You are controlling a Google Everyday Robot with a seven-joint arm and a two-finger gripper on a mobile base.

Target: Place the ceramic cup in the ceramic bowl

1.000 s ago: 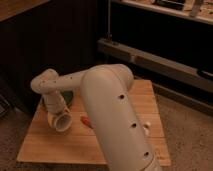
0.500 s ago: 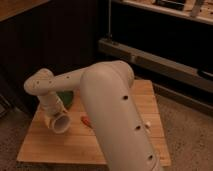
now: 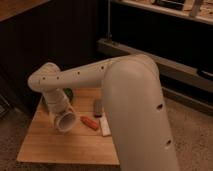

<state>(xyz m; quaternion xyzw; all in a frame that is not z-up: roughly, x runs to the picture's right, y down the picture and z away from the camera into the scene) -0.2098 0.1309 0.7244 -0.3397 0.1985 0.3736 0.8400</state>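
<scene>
The ceramic cup cannot be picked out for certain. The gripper (image 3: pixel 64 119) is held well above the table (image 3: pixel 45 145), just before the ceramic bowl (image 3: pixel 68 92); its grip cannot be told. The bowl's middle should be reached before anything is released.

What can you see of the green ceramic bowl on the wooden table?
Only a small part of the ceramic bowl shows: a glossy dark green curved edge, at the back left of the wooden table. The white arm passes in front and hides the rest, so its inside cannot be seen. The gripper, at the arm's end, hangs well above the table just in front of the bowl; whether they touch cannot be told.
</scene>
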